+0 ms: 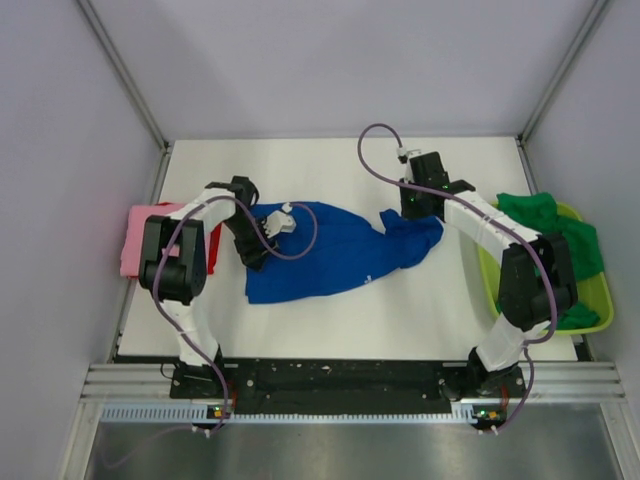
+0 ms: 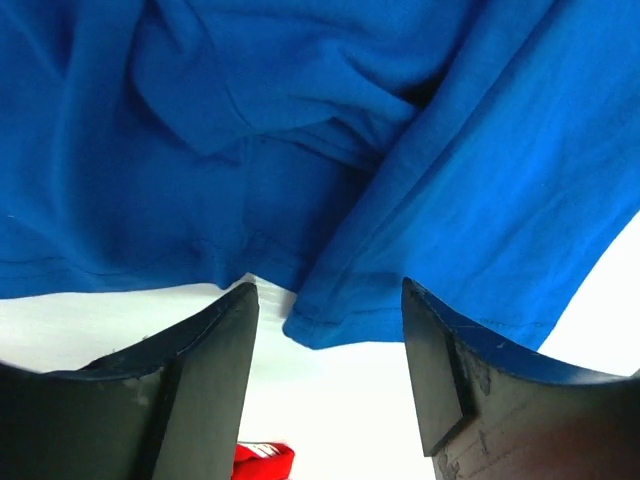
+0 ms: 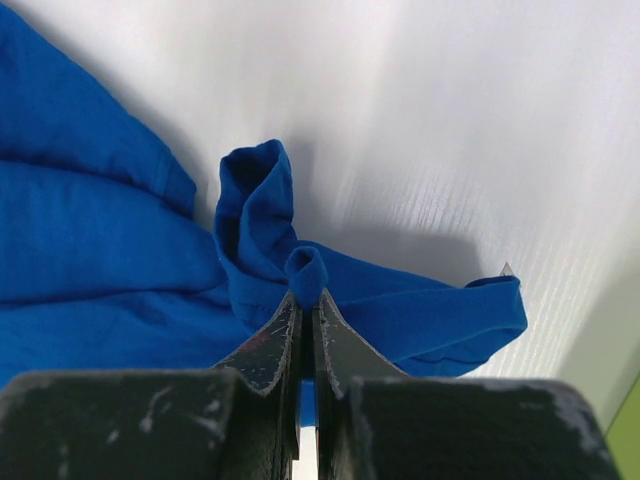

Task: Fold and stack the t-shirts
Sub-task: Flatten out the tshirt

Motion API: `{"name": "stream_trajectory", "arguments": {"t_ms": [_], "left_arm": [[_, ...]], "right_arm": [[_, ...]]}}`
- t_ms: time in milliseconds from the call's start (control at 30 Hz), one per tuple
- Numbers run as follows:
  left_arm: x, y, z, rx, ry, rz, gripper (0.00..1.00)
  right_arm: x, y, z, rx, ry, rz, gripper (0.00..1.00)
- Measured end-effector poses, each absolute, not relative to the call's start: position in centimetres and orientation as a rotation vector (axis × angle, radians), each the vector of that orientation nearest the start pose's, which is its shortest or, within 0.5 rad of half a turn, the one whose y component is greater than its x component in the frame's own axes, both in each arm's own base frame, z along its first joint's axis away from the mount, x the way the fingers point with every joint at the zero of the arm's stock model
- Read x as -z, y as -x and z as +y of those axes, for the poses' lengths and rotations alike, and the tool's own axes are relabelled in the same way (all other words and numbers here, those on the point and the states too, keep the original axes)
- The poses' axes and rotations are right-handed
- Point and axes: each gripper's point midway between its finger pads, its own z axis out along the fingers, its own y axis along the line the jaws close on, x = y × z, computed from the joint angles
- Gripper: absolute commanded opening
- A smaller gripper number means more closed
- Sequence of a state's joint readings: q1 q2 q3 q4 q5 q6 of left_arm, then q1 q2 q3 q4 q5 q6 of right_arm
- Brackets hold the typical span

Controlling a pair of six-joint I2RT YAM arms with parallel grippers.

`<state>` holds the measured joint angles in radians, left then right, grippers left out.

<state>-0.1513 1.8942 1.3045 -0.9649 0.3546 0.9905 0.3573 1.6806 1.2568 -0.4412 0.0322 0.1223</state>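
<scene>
Pinching blue t-shirt (image 3: 100, 250): right end effector (image 3: 308, 296)

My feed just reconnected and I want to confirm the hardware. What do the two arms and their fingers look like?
The left arm and right arm both have white links with black joint housings. A purple-grey cable loops along each. The left fingers and right fingers are black, wedge-shaped and scuffed with pale scratches.
</scene>
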Motion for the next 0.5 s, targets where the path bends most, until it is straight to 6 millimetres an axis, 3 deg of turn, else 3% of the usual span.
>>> {"name": "stream_trajectory", "arguments": {"t_ms": [100, 133, 167, 367, 500], "left_arm": [[-2.4, -31.5, -7.6, 0.474, -1.595, 2.487, 0.43], [-2.4, -31.5, -7.6, 0.472, -1.596, 2.486, 0.26], [-2.3, -31.5, -7.6, 0.473, -1.595, 2.491, 0.0], [-2.5, -31.3, -7.5, 0.475, -1.569, 2.514, 0.0], [-5.9, -31.6, -6.9, 0.395, -1.492, 2.494, 0.0]], "right_arm": [[-11.3, -40.1, 14.9, -0.174, 0.277, 2.427, 0.0], [-11.3, -40.1, 14.9, -0.173, 0.28, 2.426, 0.0], [-11.3, -40.1, 14.9, -0.173, 0.281, 2.426, 0.0], [-12.2, -40.0, 14.8, -0.175, 0.282, 2.406, 0.0], [-14.8, -39.6, 14.6, -0.185, 0.274, 2.35, 0.0]]}}
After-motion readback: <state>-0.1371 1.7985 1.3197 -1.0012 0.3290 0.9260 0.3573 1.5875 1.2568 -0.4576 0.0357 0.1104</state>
